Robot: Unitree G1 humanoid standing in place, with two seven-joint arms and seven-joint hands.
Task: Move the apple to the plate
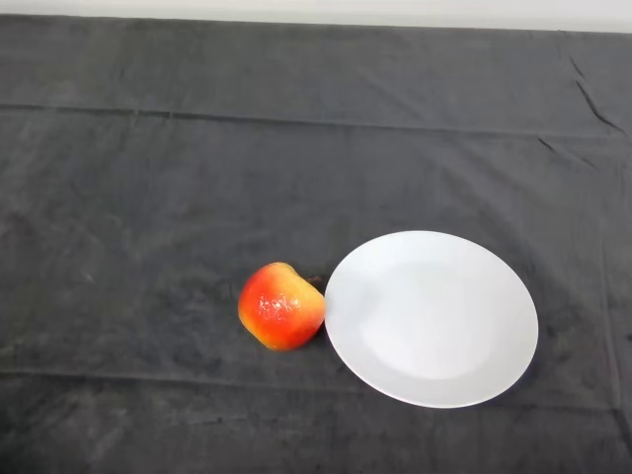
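A red and yellow apple [281,306] lies on the dark cloth, a little left of the middle of the head view. A white round plate [432,318] lies right beside it on its right. The apple's right side touches or nearly touches the plate's left rim. Nothing lies on the plate.
The dark cloth [148,197] covers the whole table, with folds and creases near the far right corner [592,99]. A pale wall strip [316,8] runs along the far edge.
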